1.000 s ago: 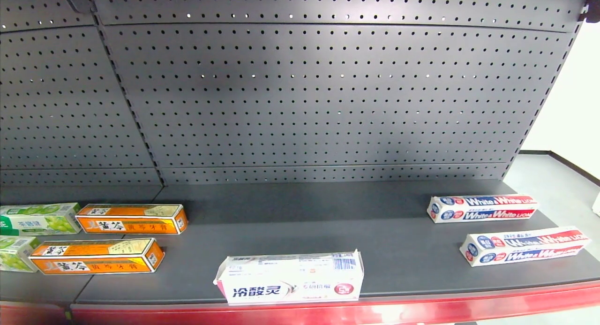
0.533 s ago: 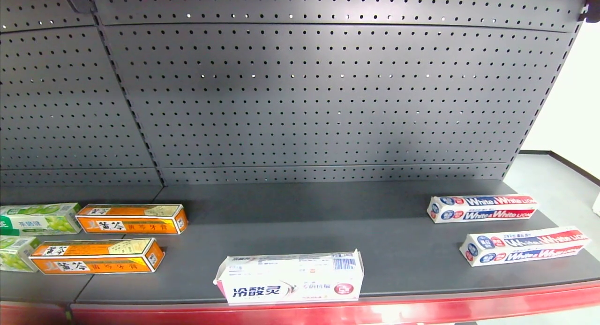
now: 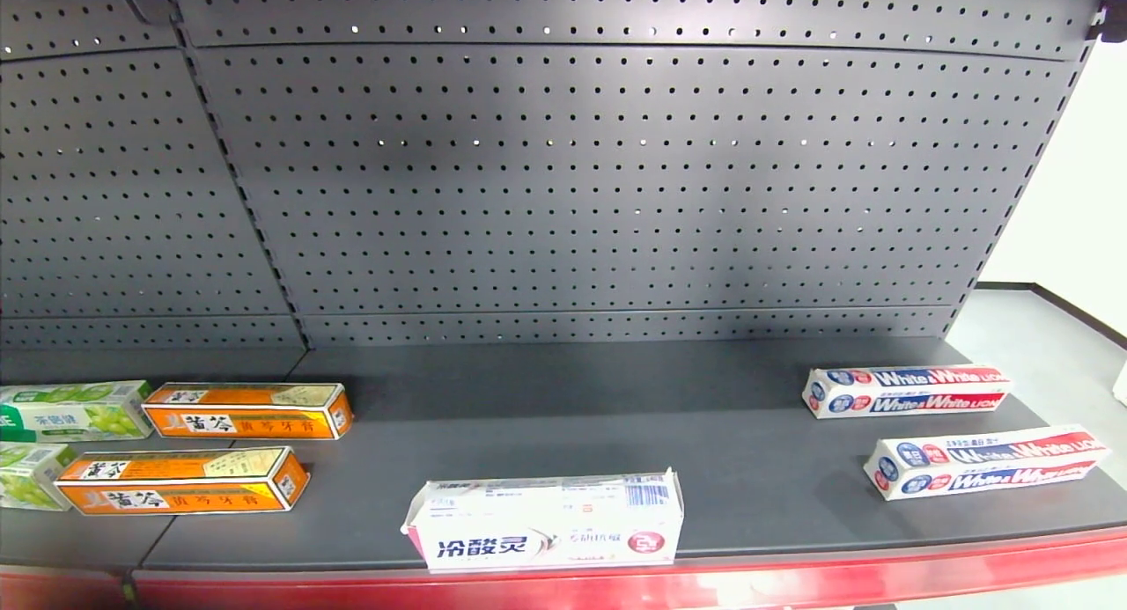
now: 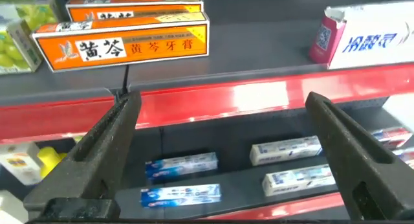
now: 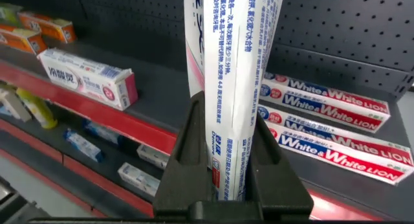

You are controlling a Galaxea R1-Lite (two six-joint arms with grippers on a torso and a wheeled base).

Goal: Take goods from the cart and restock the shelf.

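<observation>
While the right gripper [image 5: 228,130] pinches a white toothpaste box [image 5: 233,49] upright before the shelf [image 3: 563,399], the left gripper [image 4: 223,101] hangs spread before its red front edge [image 3: 616,584]. One white box [image 3: 546,522] lies at that edge (blue lettering, pink patch), orange boxes [image 3: 180,481] toward the left end, red-and-blue boxes [image 3: 986,462] toward the right.
</observation>
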